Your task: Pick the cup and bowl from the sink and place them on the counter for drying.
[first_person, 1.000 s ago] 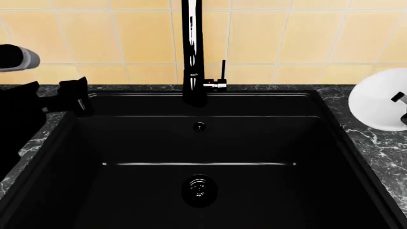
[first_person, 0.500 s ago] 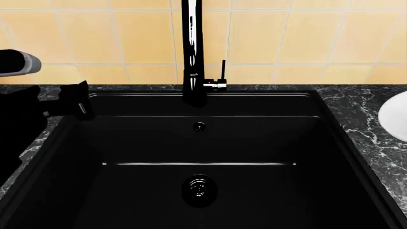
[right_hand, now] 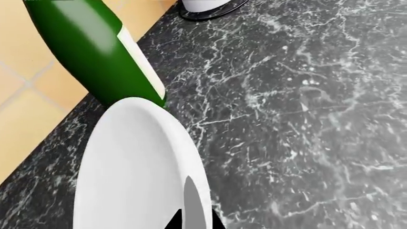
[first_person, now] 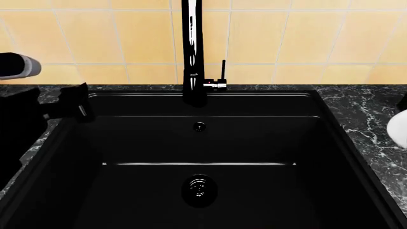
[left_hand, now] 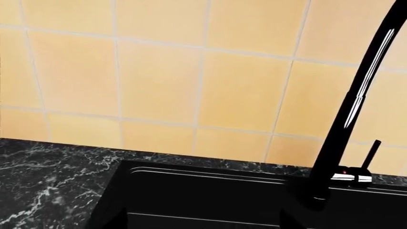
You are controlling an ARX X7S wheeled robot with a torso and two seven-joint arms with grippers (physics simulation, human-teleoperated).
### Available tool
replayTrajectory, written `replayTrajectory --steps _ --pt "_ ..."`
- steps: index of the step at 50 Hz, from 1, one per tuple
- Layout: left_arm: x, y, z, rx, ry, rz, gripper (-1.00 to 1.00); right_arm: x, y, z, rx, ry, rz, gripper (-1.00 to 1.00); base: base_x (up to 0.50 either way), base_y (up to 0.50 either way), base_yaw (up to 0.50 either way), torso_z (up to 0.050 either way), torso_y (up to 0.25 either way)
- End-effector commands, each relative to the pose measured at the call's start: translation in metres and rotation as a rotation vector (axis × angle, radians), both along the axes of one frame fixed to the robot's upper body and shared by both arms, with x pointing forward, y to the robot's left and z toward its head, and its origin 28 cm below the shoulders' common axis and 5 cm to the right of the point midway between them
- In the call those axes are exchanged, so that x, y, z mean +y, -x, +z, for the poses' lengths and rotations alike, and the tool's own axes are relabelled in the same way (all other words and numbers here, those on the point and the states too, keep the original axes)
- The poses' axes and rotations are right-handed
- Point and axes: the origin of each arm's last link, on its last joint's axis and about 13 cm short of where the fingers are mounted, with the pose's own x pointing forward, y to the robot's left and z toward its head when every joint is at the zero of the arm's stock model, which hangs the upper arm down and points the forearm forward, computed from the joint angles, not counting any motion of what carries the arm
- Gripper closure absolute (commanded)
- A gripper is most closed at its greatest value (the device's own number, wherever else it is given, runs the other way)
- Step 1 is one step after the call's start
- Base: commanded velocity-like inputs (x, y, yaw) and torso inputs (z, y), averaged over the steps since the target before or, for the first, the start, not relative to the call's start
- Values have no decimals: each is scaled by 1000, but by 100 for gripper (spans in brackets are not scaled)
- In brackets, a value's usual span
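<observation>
The white bowl (right_hand: 133,167) hangs tilted above the dark veined counter (right_hand: 305,124), and my right gripper (right_hand: 190,217) is shut on its rim. In the head view only a sliver of the bowl (first_person: 399,129) shows at the right edge, over the counter (first_person: 362,114) to the right of the black sink (first_person: 197,143). My left gripper (first_person: 71,102) hovers over the sink's back left corner, open with nothing in it. The cup is out of view.
A green bottle (right_hand: 89,47) stands upright right behind the bowl. A white object on a black base (right_hand: 207,7) stands further along the counter by the tiled wall. The tall black faucet (first_person: 192,52) rises behind the sink, whose drain (first_person: 199,190) shows in the basin.
The bowl has travelled right with my right gripper, from well in view over the right counter to the picture's very edge. The left arm has barely moved.
</observation>
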Motion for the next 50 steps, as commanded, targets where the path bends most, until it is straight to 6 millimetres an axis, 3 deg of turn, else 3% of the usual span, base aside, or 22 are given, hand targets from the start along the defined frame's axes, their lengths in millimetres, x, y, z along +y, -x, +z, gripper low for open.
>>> replayTrajectory --steps 1,14,23,29,30,44,50 --pt "1 3 -2 2 5 8 -100 -8 -3 -19 38 -18 -32 100 0 0 0 0 0" --pt "0 6 3 -5 5 10 -100 -6 4 -60 120 -59 11 100 0 0 0 0 0" --pt "1 8 -1 -6 17 17 -100 -8 9 -75 132 -78 3 100 0 0 0 0 0" --pt "3 10 -1 -5 15 17 -100 -8 11 -70 121 -59 -13 100 0 0 0 0 0" --pt "3 10 -2 -5 17 17 -100 -9 12 -68 118 -55 -20 -100 0 0 0 0 0" --pt "3 10 -2 -2 18 15 -100 -11 14 -51 93 64 -91 -100 0 0 0 0 0" --pt "1 8 -3 0 18 14 -100 -14 16 -29 23 204 -172 -100 0 0 0 0 0"
